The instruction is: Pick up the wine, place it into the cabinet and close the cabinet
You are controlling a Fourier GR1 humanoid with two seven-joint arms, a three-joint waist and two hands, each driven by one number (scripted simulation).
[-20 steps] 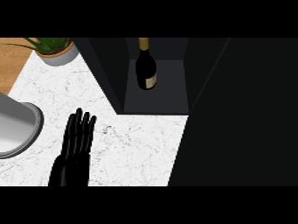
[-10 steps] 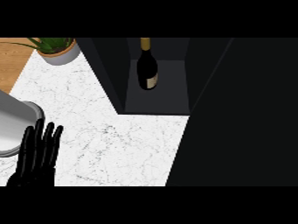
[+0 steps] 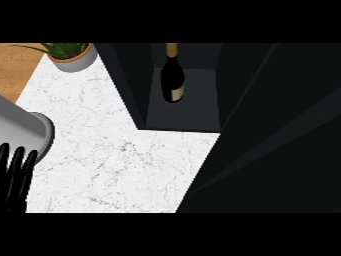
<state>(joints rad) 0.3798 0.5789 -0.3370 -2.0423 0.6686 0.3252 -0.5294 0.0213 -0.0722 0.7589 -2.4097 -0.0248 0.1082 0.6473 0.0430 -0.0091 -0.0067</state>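
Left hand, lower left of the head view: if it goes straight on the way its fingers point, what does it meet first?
Probably the grey metal cylinder. The left hand is open, its straight fingers pointing up the view at the cylinder's rim just ahead. Depth is unclear, so it might pass in front of it instead.

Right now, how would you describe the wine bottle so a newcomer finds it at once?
Find the dark cabinet at the top centre of the white marble counter. Inside its open compartment stands the wine bottle, dark-bodied with a pale label and gold neck, the only thing in there.
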